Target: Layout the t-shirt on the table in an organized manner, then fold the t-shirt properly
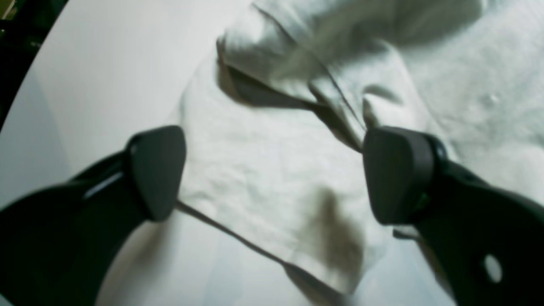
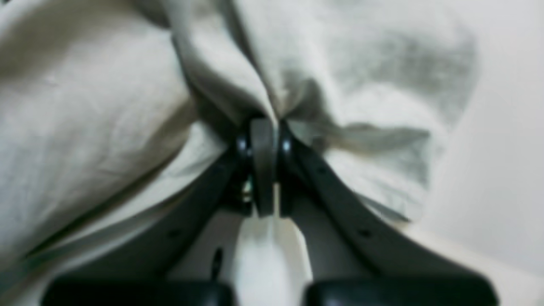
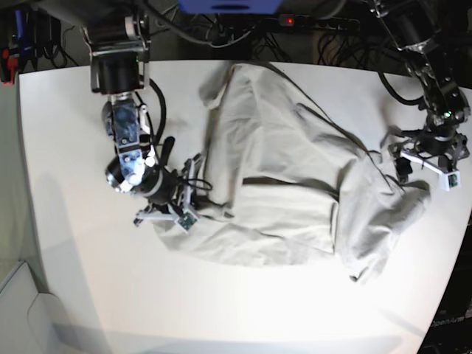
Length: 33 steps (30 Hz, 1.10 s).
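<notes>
Beige t-shirt (image 3: pixel 280 162) rumpled on table (image 3: pixel 66 243), right fingers (image 2: pixel 263 140) pinching it, left fingers (image 1: pixel 157 170) spread

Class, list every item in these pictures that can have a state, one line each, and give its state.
t-shirt: crumpled, partly spread on the table, not folded.
right pincer: shut on the t-shirt, pinching a fold of cloth.
left pincer: open, above the t-shirt's edge, holding nothing.
table: white, bearing the t-shirt.

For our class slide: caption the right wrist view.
Right gripper shut on a bunched fold of the t-shirt above the table.
</notes>
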{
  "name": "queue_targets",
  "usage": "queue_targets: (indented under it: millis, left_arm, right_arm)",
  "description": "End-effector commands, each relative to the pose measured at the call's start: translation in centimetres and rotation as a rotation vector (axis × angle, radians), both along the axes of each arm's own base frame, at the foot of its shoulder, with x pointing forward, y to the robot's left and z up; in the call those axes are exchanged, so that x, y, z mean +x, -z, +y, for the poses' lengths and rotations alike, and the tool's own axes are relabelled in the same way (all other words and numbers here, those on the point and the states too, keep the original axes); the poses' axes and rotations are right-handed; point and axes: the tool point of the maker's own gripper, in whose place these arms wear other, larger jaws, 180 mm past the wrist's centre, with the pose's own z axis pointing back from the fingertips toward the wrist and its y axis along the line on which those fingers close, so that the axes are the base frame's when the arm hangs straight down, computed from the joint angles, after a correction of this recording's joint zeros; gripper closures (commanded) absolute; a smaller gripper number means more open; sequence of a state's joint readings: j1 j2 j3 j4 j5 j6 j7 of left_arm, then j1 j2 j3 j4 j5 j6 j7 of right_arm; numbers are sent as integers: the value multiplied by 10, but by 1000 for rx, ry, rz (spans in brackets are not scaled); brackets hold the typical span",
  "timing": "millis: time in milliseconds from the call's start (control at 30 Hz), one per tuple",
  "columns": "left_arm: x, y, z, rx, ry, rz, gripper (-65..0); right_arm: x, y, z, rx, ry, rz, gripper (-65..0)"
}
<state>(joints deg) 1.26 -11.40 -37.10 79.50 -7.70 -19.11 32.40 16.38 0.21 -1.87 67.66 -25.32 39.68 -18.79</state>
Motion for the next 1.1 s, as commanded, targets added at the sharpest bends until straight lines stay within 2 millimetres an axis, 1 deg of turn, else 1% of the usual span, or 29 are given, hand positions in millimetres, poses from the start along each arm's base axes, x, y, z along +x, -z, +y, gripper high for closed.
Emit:
queue_targets:
  millis: [0, 33, 100, 233, 300, 400, 500, 533, 600, 667, 700, 767, 833, 900, 933, 967, 1000, 1067]
  left_arm:
    - [8, -18, 8, 29, -5, -56, -650]
    - [6, -17, 9, 30, -5, -50, -650]
    - [2, -15, 11, 35, -5, -41, -650]
    - [-1, -14, 13, 38, -7, -36, -650]
    - [-5, -16, 21, 37, -31, -42, -650]
    - [-8, -19, 30, 33, -68, -55, -650]
    - [-8, -20, 31, 36, -67, -55, -650]
    - [-9, -19, 31, 36, -67, -53, -650]
    - [-10, -19, 31, 37, -66, -51, -650]
    - [-10, -19, 33, 40, -67, -51, -650]
    - [-11, -19, 32, 40, -65, -49, -650]
    - [-12, -17, 32, 37, -66, -46, -650]
    - [-16, -17, 32, 43, -63, -40, -650]
    - [-16, -26, 31, 64, -55, -57, -650]
    - [-17, -29, 31, 74, -51, -61, -650]
    - [-17, -32, 31, 78, -49, -68, -650]
    - [-15, -36, 31, 85, -46, -77, -650]
    - [-12, -42, 32, 95, -48, -93, -650]
  right_arm:
    - [25, -34, -1, 20, -7, -97, -10]
    - [34, -44, -7, 8, -4, -122, -10]
    - [49, -63, -12, -2, -1, -166, -11]
    - [77, -98, -28, -33, 10, -243, -12]
    - [91, -119, -27, -31, 11, -283, -12]
    - [111, -137, -29, -28, 16, -300, -12]
    - [127, -138, -32, -24, 23, -269, -14]
    - [131, -135, -32, -22, 25, -248, -25]
    - [138, -132, -34, -19, 39, -223, -76]
    - [148, -138, -46, -21, 116, -255, -152]
    - [148, -137, -47, -22, 125, -258, -187]
    - [147, -136, -45, -22, 115, -253, -253]
    - [145, -133, -43, -22, 105, -240, -299]
    - [135, -113, -46, -47, 115, -181, -342]
    - [130, -107, -48, -61, 124, -160, -359]
    - [127, -106, -47, -64, 125, -162, -373]
    - [120, -99, -45, -64, 122, -154, -389]
    - [106, -92, -32, -46, 107, -162, -416]
